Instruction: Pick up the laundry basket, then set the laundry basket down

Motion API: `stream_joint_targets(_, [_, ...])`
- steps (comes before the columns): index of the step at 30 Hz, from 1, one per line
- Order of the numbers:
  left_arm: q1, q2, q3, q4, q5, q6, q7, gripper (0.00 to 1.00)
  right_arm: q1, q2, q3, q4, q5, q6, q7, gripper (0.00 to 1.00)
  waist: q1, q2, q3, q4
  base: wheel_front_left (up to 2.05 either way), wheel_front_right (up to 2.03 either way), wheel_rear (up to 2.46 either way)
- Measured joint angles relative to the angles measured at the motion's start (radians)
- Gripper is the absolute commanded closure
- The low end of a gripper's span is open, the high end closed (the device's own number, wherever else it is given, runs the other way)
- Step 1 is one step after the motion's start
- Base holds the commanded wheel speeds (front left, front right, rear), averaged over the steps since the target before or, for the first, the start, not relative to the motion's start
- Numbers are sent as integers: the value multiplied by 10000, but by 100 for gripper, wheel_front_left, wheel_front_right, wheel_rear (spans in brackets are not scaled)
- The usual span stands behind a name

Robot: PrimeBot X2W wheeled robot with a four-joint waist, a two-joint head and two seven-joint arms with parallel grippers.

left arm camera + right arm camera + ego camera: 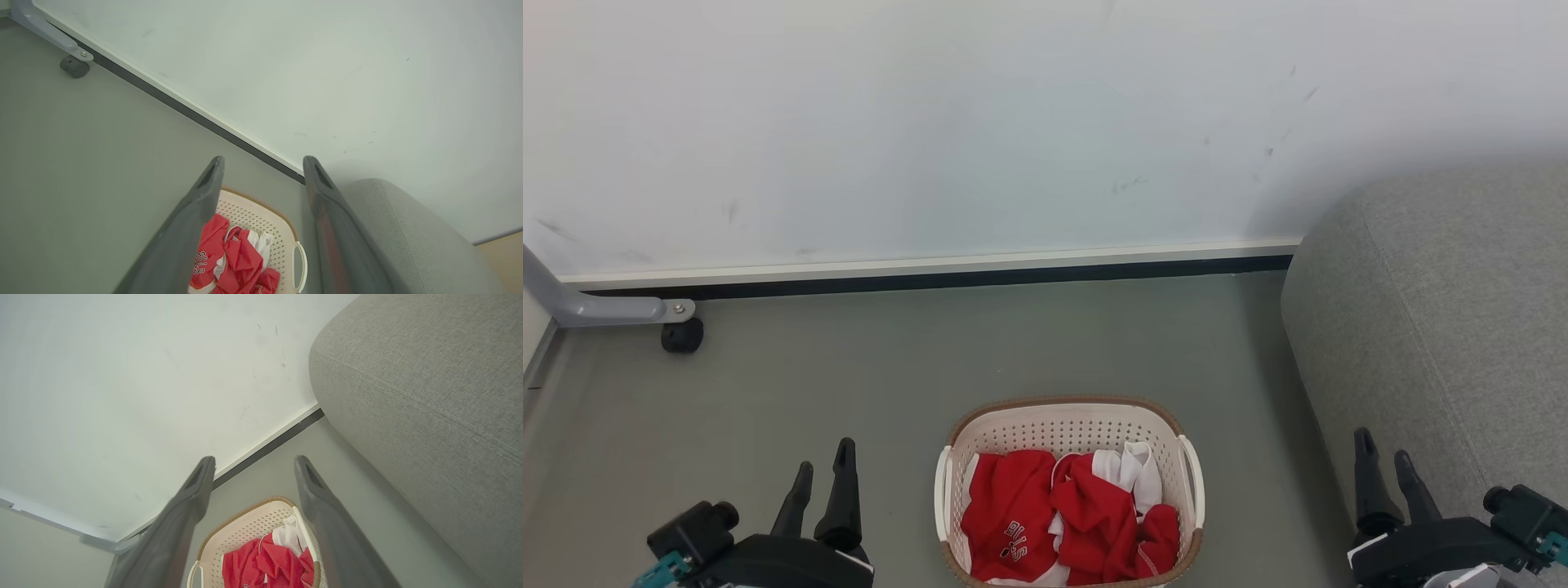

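Looking down from the head cam, I've got the laundry basket [1062,428] sitting on the grey floor [849,384], near me and roughly centred, between my two pincers and touching neither. Inside it is a heap of red clothes [1021,514], with a white garment [1137,474] toward the far right. The basket's cream perforated plastic with a brown woven-look rim and a white loop handle on each side. Lettering on the red jersey looks like "BULLS", partly folded. My left pincer [825,457] and right pincer [1382,445] are both parted, holding nothing. The grey sofa [1445,327] is on the right.
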Motion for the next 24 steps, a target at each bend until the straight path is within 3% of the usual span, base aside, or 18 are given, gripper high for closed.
stream_joint_targets(24, [-224,318,-497,236,3933,550,-692,0,-167,-230,437,6,-4092,-575,-474,0,0,0,-16,52,0,0,0])
